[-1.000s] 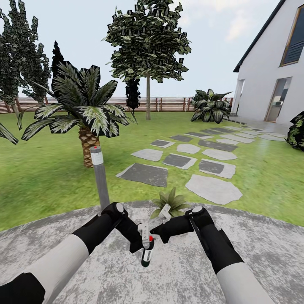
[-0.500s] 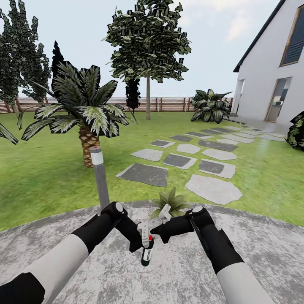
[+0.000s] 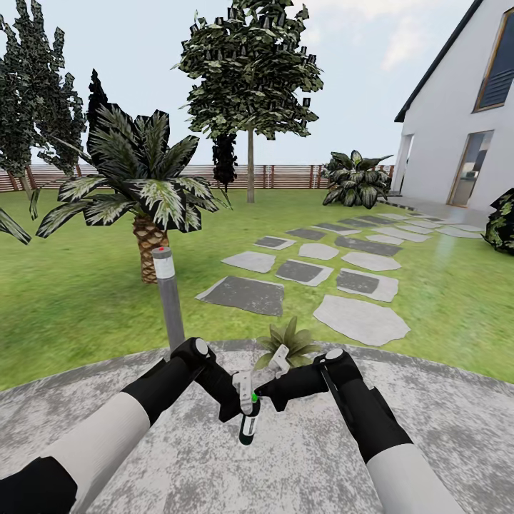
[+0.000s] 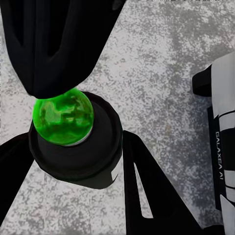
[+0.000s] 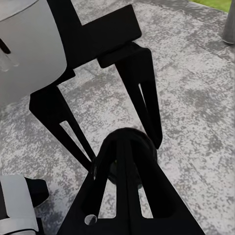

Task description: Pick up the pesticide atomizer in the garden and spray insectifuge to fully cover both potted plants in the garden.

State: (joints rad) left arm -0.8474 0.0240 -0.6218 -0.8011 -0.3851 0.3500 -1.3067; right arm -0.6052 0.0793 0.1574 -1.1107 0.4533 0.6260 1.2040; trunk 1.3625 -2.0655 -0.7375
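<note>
Over the mottled grey patio (image 3: 428,457), the left gripper (image 3: 241,400) is clamped on the spray bottle (image 3: 248,422), whose dot glows green; the right gripper (image 3: 270,394) presses its top, though I cannot tell how wide its fingers stand. Just beyond, at the patio's edge, sits a potted plant (image 3: 291,341) beside a grey post (image 3: 168,296). Farther off lie lawn (image 3: 71,300), stepping stones (image 3: 357,318), a palm (image 3: 139,185), the fence (image 3: 285,175) and the white house (image 3: 457,121).

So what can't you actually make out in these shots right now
- Potted plant, head view: its pot is hidden behind the right gripper.
- Pesticide atomizer, head view: its trigger head is covered by the left gripper.
- Second potted plant: cannot be made out.
- Right jaws, right wrist view: whether they touch the atomizer is unclear.
</note>
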